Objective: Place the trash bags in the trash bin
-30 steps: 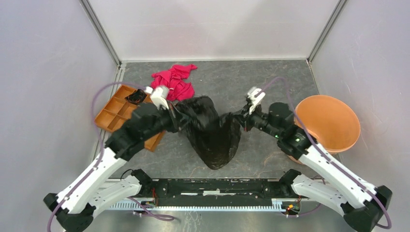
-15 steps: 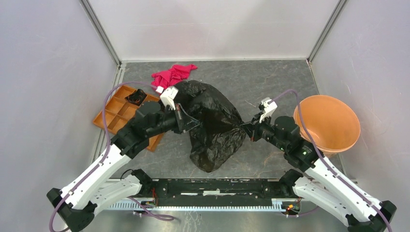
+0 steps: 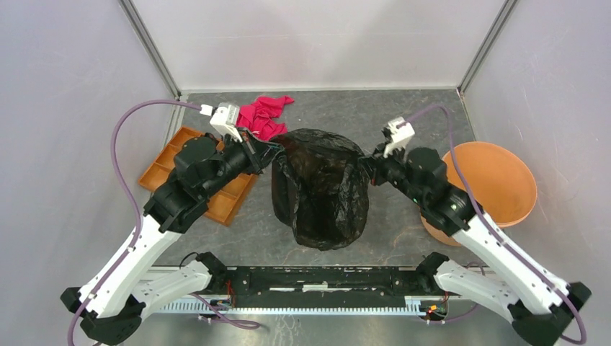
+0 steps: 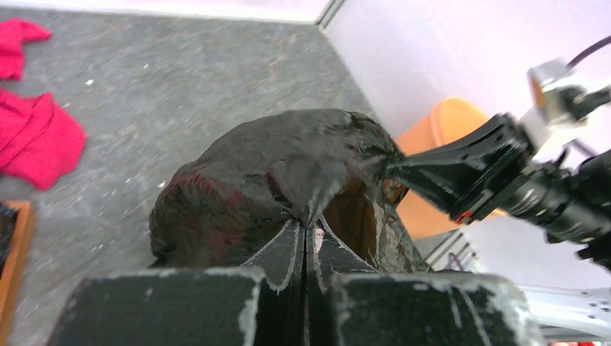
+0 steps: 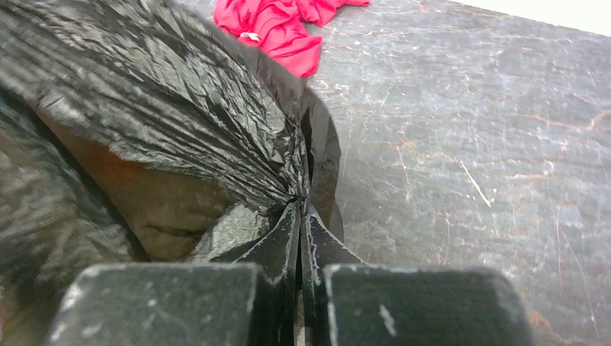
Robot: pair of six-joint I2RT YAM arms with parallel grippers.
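Nearest me, the trash bag (image 3: 320,191) hangs over the middle of the table (image 3: 411,115), its closed end sagging toward 6 o'clock and its mouth stretched wide between my arms. The left gripper (image 3: 269,153) is clamped tight on the film's edge at the bag's 10 o'clock. The right gripper (image 3: 366,167) pinches the opposite edge at 2 o'clock (both wrist views show black plastic bunched between closed jaws). The trash bin (image 3: 497,180) stands at 3 o'clock, just behind my right arm and apart from the bag. I judge this still the opening and spreading step: bag spread, not yet over the bin. Next, the right gripper should open and take the bag's edge afresh, while the bag stays over the middle of the table. Farther off, the orange tray (image 3: 173,167) at 9 o'clock and the pink-red cloth (image 3: 263,115) at 11 play no part.
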